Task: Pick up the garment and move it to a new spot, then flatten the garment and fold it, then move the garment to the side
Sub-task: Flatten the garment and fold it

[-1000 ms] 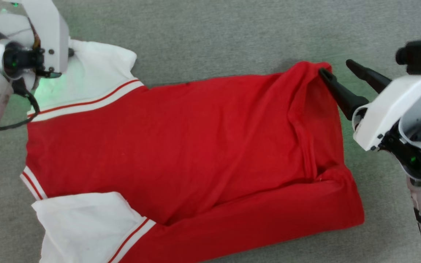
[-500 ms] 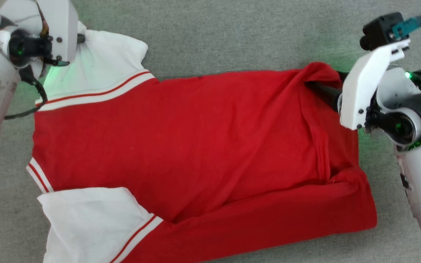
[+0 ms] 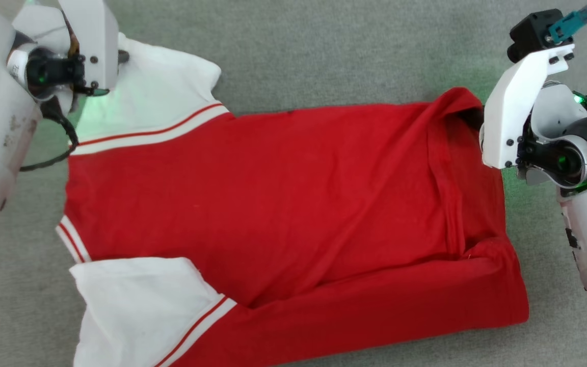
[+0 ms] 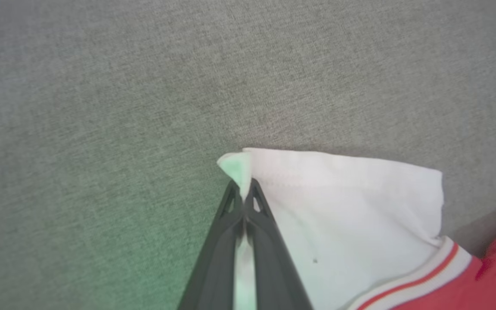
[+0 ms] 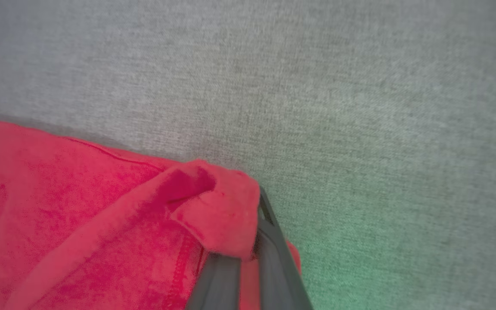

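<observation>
A grey woven cloth-covered surface (image 3: 324,46) runs past every frame edge, tinged green beside each wrist. The garment, a red jersey-style shirt with white short sleeves (image 3: 283,193), lies spread on it, sleeves at the robot's left and hem at its right. Its near long side is folded over into a red band (image 3: 375,311), and a raised crease runs down the cloth close to the hem.

One white sleeve (image 3: 161,97) lies toward the far left of the surface. The other (image 3: 135,306) lies toward the near left and is cut off by the bottom of the head view. Red-and-white striped trim (image 3: 151,137) borders both sleeves and shows again at the neckline between them.

In the head view the pale left arm (image 3: 87,46) stands over the far sleeve and the pale right arm (image 3: 523,102) over the far hem corner (image 3: 459,99), which peaks up off the surface. Each wrist housing hides most of its own dark fingers there.

The wrist cameras supply the grips. In the left wrist view, the left gripper (image 4: 243,189) is closed tight on the outer corner of the white sleeve, with cloth pinched between its two dark fingers and poking out above the tips. In the right wrist view, the right gripper (image 5: 256,215) is closed on the bunched red hem corner. The cloth drapes over one finger and leaves the other finger's edge bare.
</observation>
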Robot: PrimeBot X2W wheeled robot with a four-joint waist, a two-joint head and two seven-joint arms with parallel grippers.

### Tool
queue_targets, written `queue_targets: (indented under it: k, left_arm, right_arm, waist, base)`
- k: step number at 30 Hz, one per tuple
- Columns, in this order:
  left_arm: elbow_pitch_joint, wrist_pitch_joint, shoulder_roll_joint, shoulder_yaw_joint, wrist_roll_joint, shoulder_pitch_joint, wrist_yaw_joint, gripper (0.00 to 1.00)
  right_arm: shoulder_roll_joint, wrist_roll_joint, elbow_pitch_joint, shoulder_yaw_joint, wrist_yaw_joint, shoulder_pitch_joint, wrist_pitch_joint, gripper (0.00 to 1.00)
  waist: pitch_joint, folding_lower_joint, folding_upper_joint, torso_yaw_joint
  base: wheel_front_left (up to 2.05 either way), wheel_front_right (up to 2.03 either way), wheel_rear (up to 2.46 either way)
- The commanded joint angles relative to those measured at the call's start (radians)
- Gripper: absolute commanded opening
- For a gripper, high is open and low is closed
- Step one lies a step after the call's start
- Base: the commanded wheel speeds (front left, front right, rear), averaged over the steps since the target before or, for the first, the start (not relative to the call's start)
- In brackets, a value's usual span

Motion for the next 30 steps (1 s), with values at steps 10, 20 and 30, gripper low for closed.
queue_targets:
  k: [10,20,30]
  left_arm:
    - [-0.076,0.011,0.022,0.011,-0.052,0.038,-0.004,0.00]
    - [-0.279,0.052,0.116,-0.025,-0.054,0.149,0.023,0.00]
    - [-0.786,0.103,0.334,-0.054,-0.104,0.384,0.253,0.00]
  right_arm:
    - [-0.111,0.100,-0.067,0.092,-0.001,0.082,-0.091,0.00]
    - [-0.247,0.178,-0.176,0.107,-0.001,0.264,-0.123,0.00]
    - [-0.318,0.220,-0.333,0.056,-0.001,0.487,-0.074,0.00]
  waist:
    - [-0.142,0.0000,0.0000,0.071]
    - [-0.267,0.0000,0.0000,0.131]
    - [-0.321,0.0000,0.0000,0.165]
  base:
    - [0.00,0.00,0.00]
    - [0.00,0.00,0.00]
    - [0.00,0.00,0.00]
